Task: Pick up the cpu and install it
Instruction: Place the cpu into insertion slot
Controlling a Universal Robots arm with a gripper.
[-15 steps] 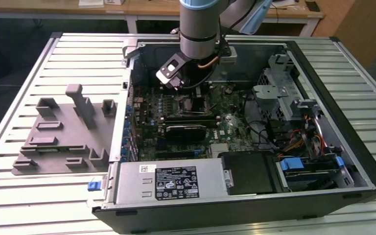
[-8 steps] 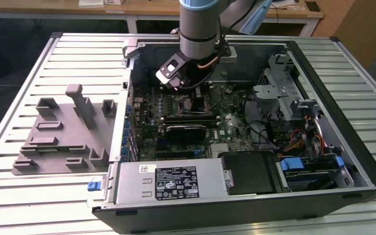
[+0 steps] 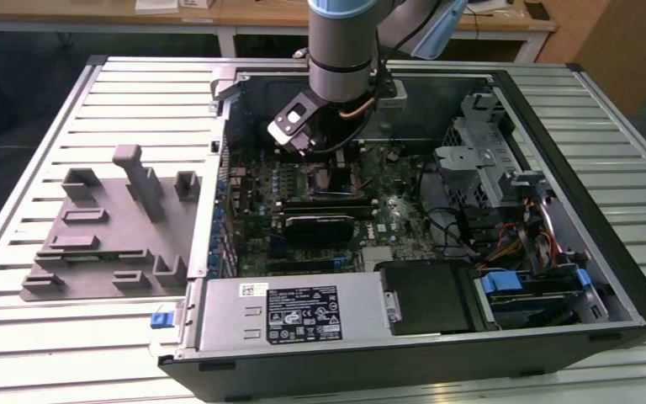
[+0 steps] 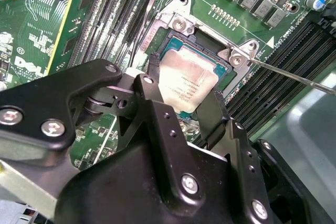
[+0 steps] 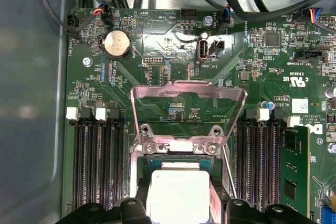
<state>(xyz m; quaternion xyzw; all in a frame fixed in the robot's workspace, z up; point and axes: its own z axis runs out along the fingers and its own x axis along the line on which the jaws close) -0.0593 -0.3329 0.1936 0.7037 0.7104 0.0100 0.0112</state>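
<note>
**Second wrist view: cpu at the open socket, claw closed on it**

The cpu lies level over the socket, silver top upward, its edges square with the socket frame. Whether it is fully bedded or just clear of the contacts cannot be told. The claw is wide: its black fingers press against two opposite edges of the chip.

In the first wrist view the load plate stands tilted up and open just behind the chip, and the thin lever is released beside the socket. Memory slots run on both sides of it on the green motherboard.

In the exterior view the arm reaches down into the open computer case, which lies on the slatted worktop. A grey fixture tray sits well apart, on the exterior view's left.

Judgement: pickup is done — the step in hand is seating the chip. That step calls for a flat, straight descent with corners matched to the frame. Any tilt or side slip risks the contacts beneath — and the raised plate leaves little room behind the fingers.
</note>
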